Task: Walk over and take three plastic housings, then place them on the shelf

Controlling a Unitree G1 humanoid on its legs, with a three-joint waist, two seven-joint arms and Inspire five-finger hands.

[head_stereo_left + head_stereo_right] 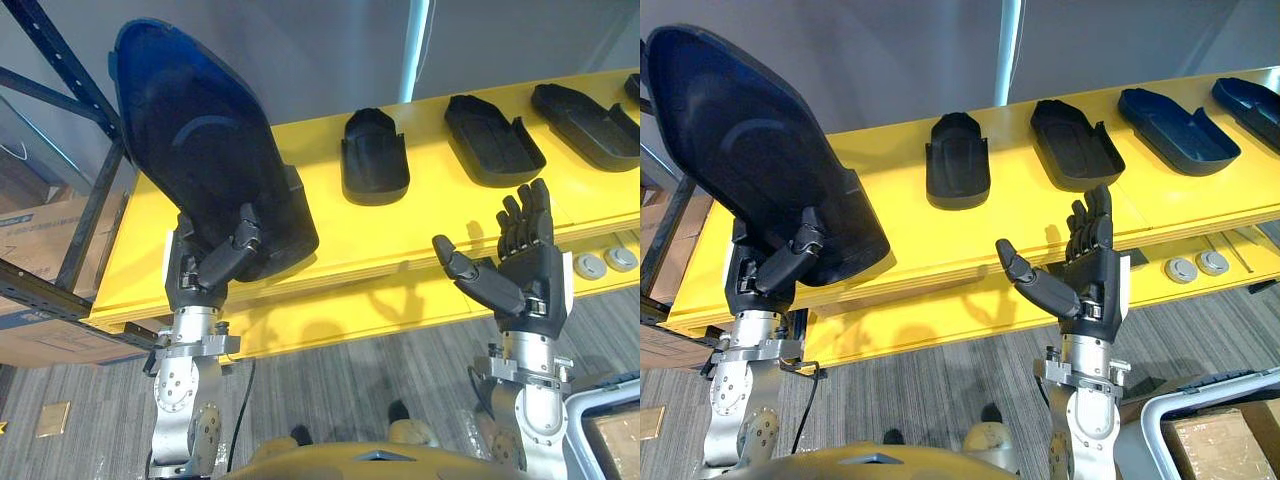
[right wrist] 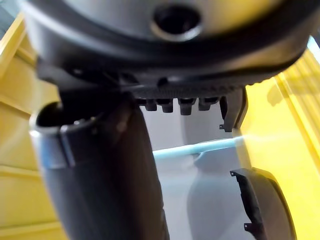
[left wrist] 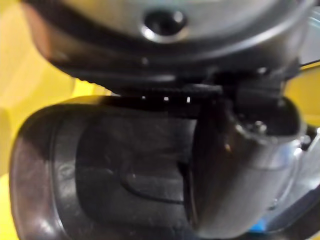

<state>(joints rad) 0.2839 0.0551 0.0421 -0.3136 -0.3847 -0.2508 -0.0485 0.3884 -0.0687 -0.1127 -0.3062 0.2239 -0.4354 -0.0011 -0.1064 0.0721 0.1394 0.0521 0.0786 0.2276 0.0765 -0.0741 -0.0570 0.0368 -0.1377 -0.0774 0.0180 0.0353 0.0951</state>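
The left hand (image 1: 215,262) is pinching a large dark shoe-shaped plastic housing (image 1: 200,140), long axis pointing up over the left end of the yellow shelf (image 1: 420,225), while the right hand (image 1: 520,270) is hovering spread, empty.

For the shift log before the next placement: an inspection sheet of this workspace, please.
Surface: yellow shelf, bare at its left end.
Job's things: one black housing tilted up in the left hand over the shelf's left end; three housings lie in a row on the shelf, a fourth housing at the right edge.
Clutter: two round silver discs on the lower ledge.
Hands: left hand curled on the black housing; right hand open, palm facing left, before the shelf's edge.
Cables: a black one beside the left forearm.
Surroundings: dark rack frame, cardboard box at left; grey carpet; pale blue pole behind.
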